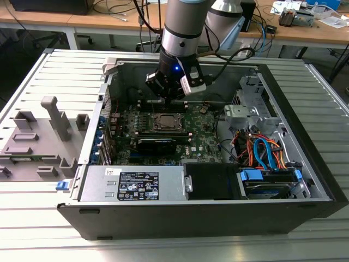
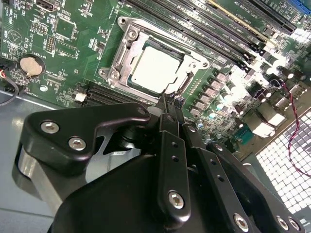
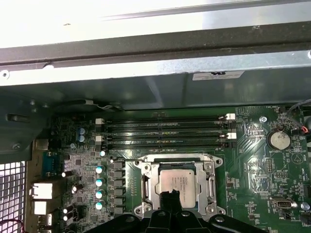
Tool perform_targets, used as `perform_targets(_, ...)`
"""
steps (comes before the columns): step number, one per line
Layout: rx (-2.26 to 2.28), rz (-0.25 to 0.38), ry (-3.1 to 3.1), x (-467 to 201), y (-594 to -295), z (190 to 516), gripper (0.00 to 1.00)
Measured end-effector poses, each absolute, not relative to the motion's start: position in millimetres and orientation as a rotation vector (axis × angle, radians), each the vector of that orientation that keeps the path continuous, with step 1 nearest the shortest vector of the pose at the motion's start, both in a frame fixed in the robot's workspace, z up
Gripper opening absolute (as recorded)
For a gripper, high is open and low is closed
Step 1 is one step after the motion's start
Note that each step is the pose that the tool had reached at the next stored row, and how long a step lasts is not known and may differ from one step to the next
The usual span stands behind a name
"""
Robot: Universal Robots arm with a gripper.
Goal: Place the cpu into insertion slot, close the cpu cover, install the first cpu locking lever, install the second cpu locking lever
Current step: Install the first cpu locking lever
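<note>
- On the exterior view's left you have a grey plastic fixture (image 1: pixel 38 139) with upright pegs, lying on the ribbed metal worktop (image 1: pixel 32 218) beside the open computer case (image 1: pixel 305 136).
- Moving toward the middle, the green motherboard (image 1: pixel 202 139) lies flat inside the case, and the long black card (image 1: pixel 157 145) sits just in front of the socket.
- Your tool (image 1: pixel 170 99) hangs over the board just behind the insertion slot (image 1: pixel 165 122); its tips are close above the socket's rim, and you cannot tell from these pictures whether they touch it.
- In both wrist views the tool (image 2: pixel 167 99) (image 3: pixel 171 195) has its fingers pressed together into one narrow black point, with nothing between them.
- The cpu (image 2: pixel 156 70) (image 3: pixel 177 183) is seated in the insertion slot (image 2: pixel 127 30) (image 3: pixel 210 165), its silvery top showing through the square window.
- The cpu cover (image 2: pixel 130 54) (image 3: pixel 161 169) lies flat down around the chip, framing it on all sides.
- The long narrow memory slots (image 3: pixel 165 130) run beside the socket, and a round coin battery (image 3: pixel 279 140) sits well apart from it on the board.
- On the exterior view's right, orange and blue cables (image 1: pixel 260 150) bunch near the drive bay with its blue latch (image 1: pixel 252 176).
</note>
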State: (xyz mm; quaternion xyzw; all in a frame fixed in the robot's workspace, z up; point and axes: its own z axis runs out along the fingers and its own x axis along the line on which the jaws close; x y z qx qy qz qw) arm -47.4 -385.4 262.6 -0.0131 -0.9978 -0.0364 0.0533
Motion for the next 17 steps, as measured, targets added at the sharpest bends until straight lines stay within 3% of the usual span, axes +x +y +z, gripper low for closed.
perform_targets(17, 0.071, -0.124, -3.029, -47.4, -385.3, 262.6, 0.11)
